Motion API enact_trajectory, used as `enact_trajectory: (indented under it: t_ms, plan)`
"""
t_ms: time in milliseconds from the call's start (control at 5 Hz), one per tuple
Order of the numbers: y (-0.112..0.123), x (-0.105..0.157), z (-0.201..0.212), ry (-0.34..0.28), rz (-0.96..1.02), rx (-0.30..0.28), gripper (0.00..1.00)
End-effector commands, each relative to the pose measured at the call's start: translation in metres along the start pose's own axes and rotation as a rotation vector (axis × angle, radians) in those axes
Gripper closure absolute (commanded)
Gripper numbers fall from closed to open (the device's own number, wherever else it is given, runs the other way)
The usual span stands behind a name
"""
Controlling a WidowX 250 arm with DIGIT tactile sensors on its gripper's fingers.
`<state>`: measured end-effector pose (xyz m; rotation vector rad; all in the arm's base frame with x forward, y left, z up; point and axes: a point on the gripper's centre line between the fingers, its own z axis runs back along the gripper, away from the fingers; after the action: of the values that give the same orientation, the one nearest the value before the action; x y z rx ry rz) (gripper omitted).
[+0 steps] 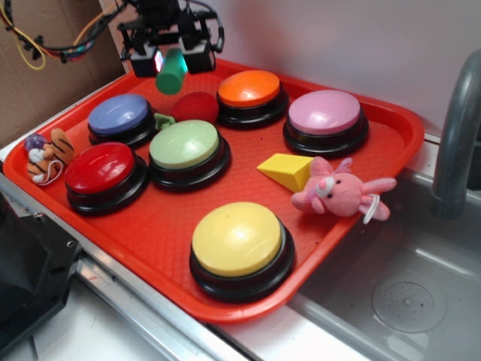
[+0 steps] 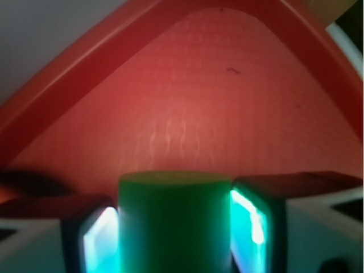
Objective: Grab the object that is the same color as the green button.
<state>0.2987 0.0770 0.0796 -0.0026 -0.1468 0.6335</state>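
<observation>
Now my gripper (image 1: 172,62) clamps green cylinder (image 1: 171,71) between both fingers, raised over red tray (image 1: 150,226), behind green button (image 1: 184,144).

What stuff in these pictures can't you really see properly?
- Green cylinder: in the wrist view, its lower end is cut off by the picture's bottom edge.
- Gripper: in the exterior view, its top is cut off by the upper edge.
- Small green leafy piece: too small to identify, partly behind the green button.
- Tiger toy: small, its details unclear.
</observation>
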Motion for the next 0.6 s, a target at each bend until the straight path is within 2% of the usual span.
enact_trajectory:
  t_ms: [0,200,400]
  plan:
    - [-0.022,-0.033,0.07,-0.027,-0.29,-0.105,1.0]
    - [-0.025,-0.05,0.075,0.049,-0.36,-0.096,1.0]
    - [-0.024,-0.052,0.073,0.096,-0.396,-0.134,1.0]
